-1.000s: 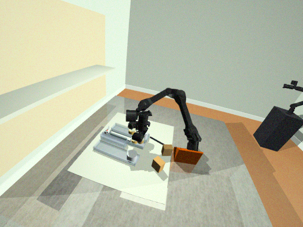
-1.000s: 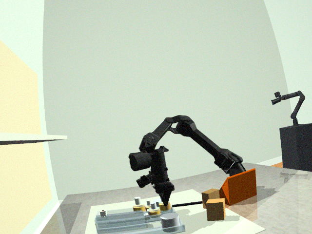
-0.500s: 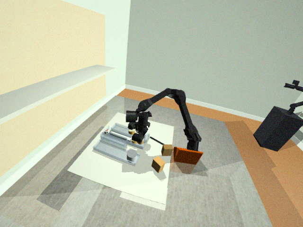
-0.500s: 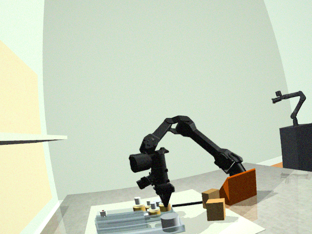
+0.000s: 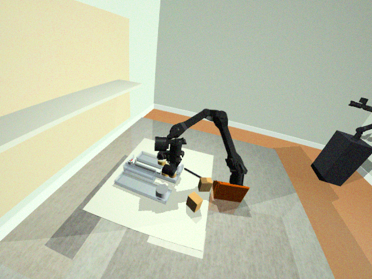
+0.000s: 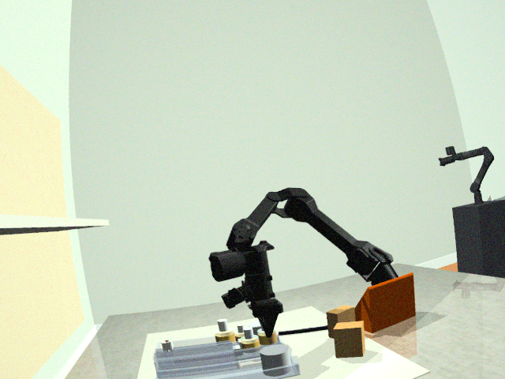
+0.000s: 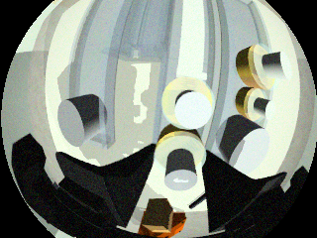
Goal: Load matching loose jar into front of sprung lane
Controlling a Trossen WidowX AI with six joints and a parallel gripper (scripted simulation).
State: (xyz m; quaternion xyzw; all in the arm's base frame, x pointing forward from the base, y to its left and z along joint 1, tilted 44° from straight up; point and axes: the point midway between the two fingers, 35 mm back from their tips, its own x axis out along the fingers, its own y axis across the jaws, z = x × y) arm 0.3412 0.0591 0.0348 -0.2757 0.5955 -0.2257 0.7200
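Gripper [image 6: 267,328] pointing straight down, fingers clamped on the tan jar with the grey cap [image 7: 180,162], which from where I stand sits low at the front end of the sprung lane [image 5: 150,164]. So the pick looks done and the matching jar has been brought to the lane mouth; the insertion itself appears to be in hand. In the wrist view a 2nd, paler jar [image 7: 189,105] stands directly beyond the held one, in line with it down the lane, though I cannot tell whether the 2 are touching. Off to one side 2 more tan jars [image 7: 260,66] and a plain grey cylinder [image 7: 244,141] stand apart from that lane, and another grey cylinder [image 6: 274,358] sits at the front of the neighbouring lane. Right behind the paler jar, the pusher plate [image 5: 131,161] sits near the front end. Left to do, as I judge it: seat the new jar behind the low front stop, then release gently. Beyond, 2 tan blocks [image 6: 349,337] and an orange wedge [image 6: 387,302] rest on the tabletop [image 6: 448,326].
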